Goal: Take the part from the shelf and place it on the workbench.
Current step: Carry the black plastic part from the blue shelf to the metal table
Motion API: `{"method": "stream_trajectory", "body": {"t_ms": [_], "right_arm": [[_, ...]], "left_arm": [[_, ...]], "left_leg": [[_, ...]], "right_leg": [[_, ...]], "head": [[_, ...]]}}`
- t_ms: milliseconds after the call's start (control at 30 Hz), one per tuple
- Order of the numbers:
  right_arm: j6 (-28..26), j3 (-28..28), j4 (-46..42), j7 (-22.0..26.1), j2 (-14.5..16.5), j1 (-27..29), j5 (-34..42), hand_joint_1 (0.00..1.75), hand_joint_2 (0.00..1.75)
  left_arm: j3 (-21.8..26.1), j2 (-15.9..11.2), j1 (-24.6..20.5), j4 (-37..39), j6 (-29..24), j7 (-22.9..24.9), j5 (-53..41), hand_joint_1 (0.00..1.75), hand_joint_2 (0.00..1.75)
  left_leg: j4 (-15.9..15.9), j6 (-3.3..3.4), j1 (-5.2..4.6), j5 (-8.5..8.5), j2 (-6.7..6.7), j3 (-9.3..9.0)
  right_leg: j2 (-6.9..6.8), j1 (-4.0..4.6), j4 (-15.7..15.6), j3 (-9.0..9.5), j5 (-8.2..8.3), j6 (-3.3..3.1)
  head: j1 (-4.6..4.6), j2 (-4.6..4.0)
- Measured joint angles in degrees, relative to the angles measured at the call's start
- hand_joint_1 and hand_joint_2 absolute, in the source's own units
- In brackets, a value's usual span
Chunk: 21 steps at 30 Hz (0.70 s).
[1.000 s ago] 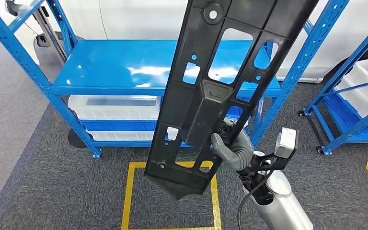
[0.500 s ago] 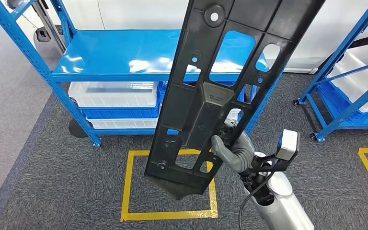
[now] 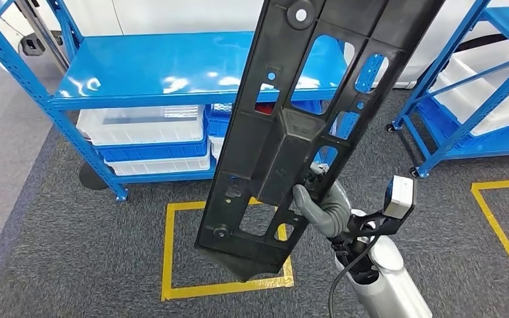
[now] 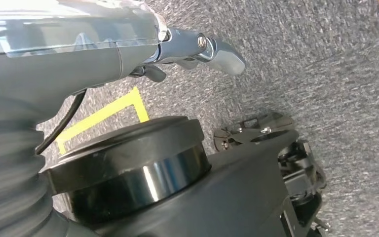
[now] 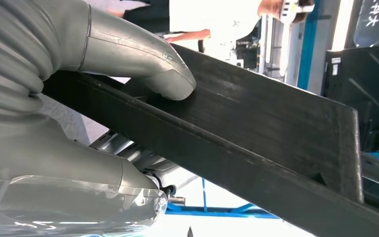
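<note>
Between the right hand fingers: the part.

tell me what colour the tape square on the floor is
Yellow. The tape square shows best in the head view, partly behind the black part.

place: workshop/warehouse | evidence: blue steel shelving, white storage bins, yellow floor-tape squares

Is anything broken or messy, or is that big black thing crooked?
Nothing looks broken or spilled. The black part does lean: the right hand grips it near its lower end, so it stands tall and tilted in front of the blue shelf. That is just how it is being carried.
</note>
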State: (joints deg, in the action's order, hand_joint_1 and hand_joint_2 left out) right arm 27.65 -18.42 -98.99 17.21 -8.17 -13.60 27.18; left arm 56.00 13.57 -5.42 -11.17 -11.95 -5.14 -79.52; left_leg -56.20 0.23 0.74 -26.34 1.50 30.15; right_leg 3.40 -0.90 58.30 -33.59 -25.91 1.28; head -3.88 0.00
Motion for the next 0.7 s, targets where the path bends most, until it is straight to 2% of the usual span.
{"method": "stream_trajectory", "body": {"t_ms": [67,133,167,200,233,267,300,333,367,400,467,533,600,633,667,700], "right_arm": [[0.0,0.3,-0.1,0.0,0.0,0.2,0.0,1.75,1.75],[0.0,0.4,-0.2,0.0,0.0,0.6,0.1,1.75,1.75],[0.0,0.5,-0.2,0.0,0.0,0.8,0.1,1.75,1.75],[0.0,0.7,-0.2,0.1,0.0,1.1,0.1,1.75,1.75],[0.1,0.8,-0.3,0.1,0.0,1.4,0.2,1.75,1.75],[0.1,1.1,-0.4,0.2,0.0,1.6,0.2,1.75,1.75],[0.2,1.4,-0.6,0.3,0.0,1.7,0.3,1.75,1.75],[0.2,1.6,-0.8,0.4,0.0,1.8,0.4,1.75,1.75],[0.3,1.7,-1.1,0.5,0.0,1.9,0.4,1.75,1.75],[0.3,1.8,-1.2,0.6,-0.1,2.1,0.5,1.75,1.75],[0.3,2.1,-1.4,0.6,-0.1,2.4,0.5,1.75,1.75],[0.3,2.2,-1.6,0.7,-0.1,2.6,0.5,1.75,1.75],[0.3,2.2,-1.7,0.7,-0.1,2.6,0.5,1.75,1.75],[0.3,2.2,-1.7,0.7,0.0,2.7,0.5,1.75,1.75],[0.3,2.2,-1.7,0.7,0.0,2.8,0.5,1.75,1.75],[0.3,2.2,-1.8,0.7,0.0,2.8,0.5,1.75,1.75]], "left_arm": [[-0.1,0.1,0.1,0.0,-0.1,-0.1,-0.1,0.00,1.75],[-0.1,0.0,0.1,0.0,-0.2,-0.3,-0.1,0.00,1.75],[-0.1,0.0,0.2,0.0,-0.4,-0.5,-0.1,0.00,1.75],[-0.1,0.0,0.2,0.0,-0.5,-0.6,-0.1,0.00,1.75],[-0.1,0.0,0.1,0.0,-0.7,-0.8,0.0,0.00,1.75],[-0.1,0.0,0.1,0.0,-0.9,-0.9,0.1,0.00,1.75],[-0.1,0.0,0.0,0.0,-1.1,-1.0,0.3,0.00,1.75],[-0.1,0.0,-0.1,0.0,-1.2,-1.0,0.5,0.00,1.75],[-0.1,-0.1,-0.1,0.0,-1.3,-1.0,0.5,0.00,1.75],[-0.1,-0.2,-0.1,0.0,-1.3,-1.0,0.6,0.00,1.75],[-0.1,-0.3,-0.2,0.0,-1.3,-1.0,0.7,0.00,1.75],[-0.1,-0.4,-0.4,0.0,-1.4,-1.0,0.7,0.00,1.75],[-0.1,-0.5,-0.4,0.0,-1.4,-1.0,0.7,0.00,1.75],[0.0,-0.5,-0.4,0.0,-1.4,-1.1,0.8,0.00,1.75],[0.0,-0.5,-0.4,0.0,-1.4,-1.1,0.9,0.00,1.75],[0.0,-0.6,-0.5,0.0,-1.5,-1.0,1.0,0.00,1.75]], "left_leg": [[0.4,0.62,0.13,0.30,-1.18,-0.01],[0.4,0.89,-0.06,0.31,-2.26,0.15],[0.3,0.93,-0.14,0.26,-2.84,0.20],[0.1,0.94,-0.20,0.19,-3.39,0.23],[0.0,0.92,-0.23,0.07,-3.90,0.23],[-0.3,0.84,-0.26,-0.11,-4.38,0.21],[-0.5,0.65,-0.41,-0.31,-4.77,0.22],[-0.8,0.42,-0.60,-0.52,-5.13,0.29],[-1.0,0.18,-0.80,-0.68,-5.55,0.35],[-1.1,-0.05,-0.98,-0.78,-6.01,0.40],[-1.3,-0.60,-1.00,-1.12,-6.65,0.41],[-3.6,-1.23,-0.78,-3.08,-5.03,1.29],[-10.5,-1.60,-0.57,-7.00,-2.74,4.20],[-14.5,-1.68,-0.53,-8.68,-2.29,5.90],[-17.3,-1.70,-0.52,-9.47,-2.12,7.07],[-17.9,-1.65,-0.52,-9.04,-2.07,7.25]], "right_leg": [[-1.70,0.05,5.0,-2.55,-2.89,0.42],[-2.75,0.01,12.7,-6.36,-5.99,0.75],[-2.93,-0.01,15.0,-7.50,-6.30,0.83],[-3.07,-0.01,15.2,-7.61,-5.56,0.85],[-3.33,-0.01,13.0,-6.52,-3.86,0.80],[-4.02,0.04,9.1,-4.55,-1.73,0.64],[-5.37,0.29,5.2,-2.63,-0.33,0.32],[-6.38,0.53,2.2,-1.23,0.63,-0.15],[-7.10,0.76,0.6,-0.58,0.91,-0.61],[-7.21,0.96,0.2,-0.64,0.73,-1.06],[-5.85,0.83,0.1,-0.94,1.04,-1.78],[-4.77,0.57,-0.1,-1.06,1.37,-2.46],[-3.67,0.48,-0.2,-1.26,1.60,-2.87],[-3.08,0.50,-0.1,-1.38,1.68,-2.96],[-2.43,0.53,-0.1,-1.47,1.75,-2.98],[-1.78,0.54,0.0,-1.52,1.80,-2.96]], "head": [[0.01,0.00],[0.01,0.00],[0.01,0.00],[0.02,0.00],[0.02,0.00],[0.02,0.00],[0.02,0.00],[0.01,0.00],[0.01,0.00],[0.00,0.00],[-0.01,0.00],[-0.01,0.00],[-0.01,0.00],[-0.01,0.00],[-0.01,0.00],[-0.01,0.00]]}}
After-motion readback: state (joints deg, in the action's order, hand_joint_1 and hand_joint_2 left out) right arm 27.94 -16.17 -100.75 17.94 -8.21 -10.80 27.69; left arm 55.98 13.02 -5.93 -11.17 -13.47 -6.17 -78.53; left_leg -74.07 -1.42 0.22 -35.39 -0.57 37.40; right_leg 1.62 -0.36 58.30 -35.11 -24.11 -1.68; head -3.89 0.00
